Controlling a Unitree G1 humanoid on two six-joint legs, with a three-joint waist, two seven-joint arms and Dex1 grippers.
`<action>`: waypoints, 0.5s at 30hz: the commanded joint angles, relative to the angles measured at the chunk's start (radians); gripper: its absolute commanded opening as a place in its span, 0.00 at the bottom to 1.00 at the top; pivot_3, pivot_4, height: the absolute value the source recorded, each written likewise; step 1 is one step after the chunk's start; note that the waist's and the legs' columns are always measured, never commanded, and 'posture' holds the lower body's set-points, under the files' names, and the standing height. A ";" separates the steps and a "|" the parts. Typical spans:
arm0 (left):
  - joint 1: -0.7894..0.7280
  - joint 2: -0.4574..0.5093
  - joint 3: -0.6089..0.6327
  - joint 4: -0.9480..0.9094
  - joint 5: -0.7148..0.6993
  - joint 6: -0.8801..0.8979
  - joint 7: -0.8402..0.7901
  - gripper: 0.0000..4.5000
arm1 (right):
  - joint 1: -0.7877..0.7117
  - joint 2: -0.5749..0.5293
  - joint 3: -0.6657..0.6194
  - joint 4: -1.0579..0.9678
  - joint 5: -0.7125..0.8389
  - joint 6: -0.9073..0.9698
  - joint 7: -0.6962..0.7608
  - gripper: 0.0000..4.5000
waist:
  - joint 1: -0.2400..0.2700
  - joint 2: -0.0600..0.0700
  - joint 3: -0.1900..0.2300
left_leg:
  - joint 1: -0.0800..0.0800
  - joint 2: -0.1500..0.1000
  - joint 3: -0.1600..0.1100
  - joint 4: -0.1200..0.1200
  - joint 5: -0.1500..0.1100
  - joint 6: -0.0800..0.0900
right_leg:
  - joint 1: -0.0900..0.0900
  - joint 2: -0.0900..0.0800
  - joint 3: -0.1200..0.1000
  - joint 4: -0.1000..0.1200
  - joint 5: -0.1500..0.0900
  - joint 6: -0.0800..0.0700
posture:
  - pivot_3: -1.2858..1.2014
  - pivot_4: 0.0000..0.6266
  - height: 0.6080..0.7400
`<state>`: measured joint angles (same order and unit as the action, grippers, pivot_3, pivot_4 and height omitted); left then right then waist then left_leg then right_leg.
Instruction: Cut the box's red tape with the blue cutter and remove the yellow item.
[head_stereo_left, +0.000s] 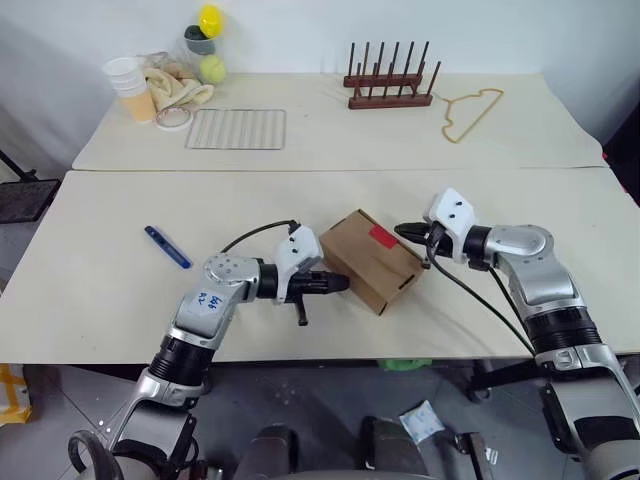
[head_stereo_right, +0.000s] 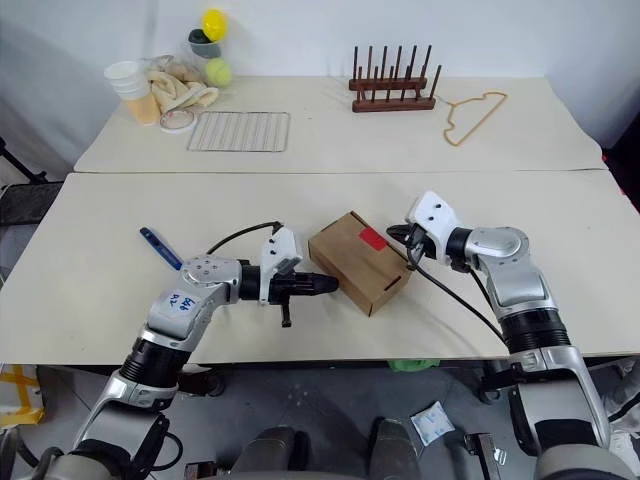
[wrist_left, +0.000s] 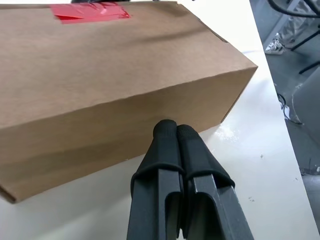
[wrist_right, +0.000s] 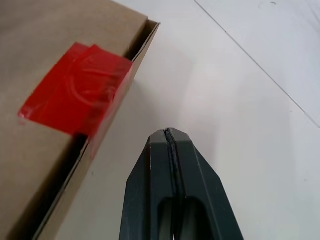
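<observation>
- The blue cutter lies slantwise on the near table, far out on the robot's left and well apart from both hands.
- The left hand is clenched, its two black fingers pressed together with nothing between them; its tip is just at the box's near left side wall, pointing toward the right.
- The box, plain brown cardboard, sits near the middle of the near table, turned at an angle between the two hands, lid flaps down.
- The red tape is stuck on the lid and folds over its edge down the side wall on the side facing the right hand; it looks whole, though a dark gap shows between lid and wall just beside it.
- The right hand is clenched as well and holds nothing; its tip hovers just beside the taped edge, pointing toward the left, apart from the cardboard.
- On the far table, left to right: a stack of cups, a crumpled cloth, a tennis ball, a wire rack, a wooden peg rack and a clothes hanger.
</observation>
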<state>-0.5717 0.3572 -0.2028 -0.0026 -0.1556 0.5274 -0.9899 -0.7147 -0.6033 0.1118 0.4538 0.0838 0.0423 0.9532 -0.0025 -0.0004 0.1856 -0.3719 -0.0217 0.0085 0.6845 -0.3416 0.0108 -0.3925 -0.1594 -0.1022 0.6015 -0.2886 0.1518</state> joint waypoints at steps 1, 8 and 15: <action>0.024 0.067 0.040 -0.054 0.000 -0.126 -0.008 0.00 | -0.010 -0.018 -0.041 0.000 0.017 -0.057 0.016 0.00 | -0.001 0.000 0.000 | 0.000 0.000 0.000 0.000 0.000 0.000 | 0.000 0.000 0.000 0.000 0.000 0.000 | 0.52 0.24 1.00; 0.070 0.233 0.217 -0.004 -0.076 -0.492 -0.088 0.00 | 0.052 -0.087 -0.153 -0.063 0.129 -0.062 0.088 0.04 | 0.002 0.001 0.000 | 0.000 0.001 -0.001 0.000 0.000 0.000 | 0.000 0.000 -0.001 -0.003 0.000 0.000 | 0.52 0.24 1.00; 0.435 0.392 0.683 -0.163 -0.359 -0.179 -0.020 0.31 | 0.245 -0.138 -0.298 -0.405 0.428 0.059 0.264 0.49 | -0.017 0.002 0.001 | 0.002 0.008 -0.005 -0.004 -0.003 0.001 | -0.001 0.000 -0.002 -0.002 0.000 0.000 | 0.52 0.24 1.00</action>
<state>-0.1641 0.7378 0.3944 -0.0930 -0.4523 0.3078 -1.0384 -0.4631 -0.7384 -0.1570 0.1363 0.4659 0.0976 1.2113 -0.0197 0.0021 0.1870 -0.3696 -0.0137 0.0034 0.6813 -0.3456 0.0118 -0.3929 -0.1597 -0.1046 0.5997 -0.2884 0.1514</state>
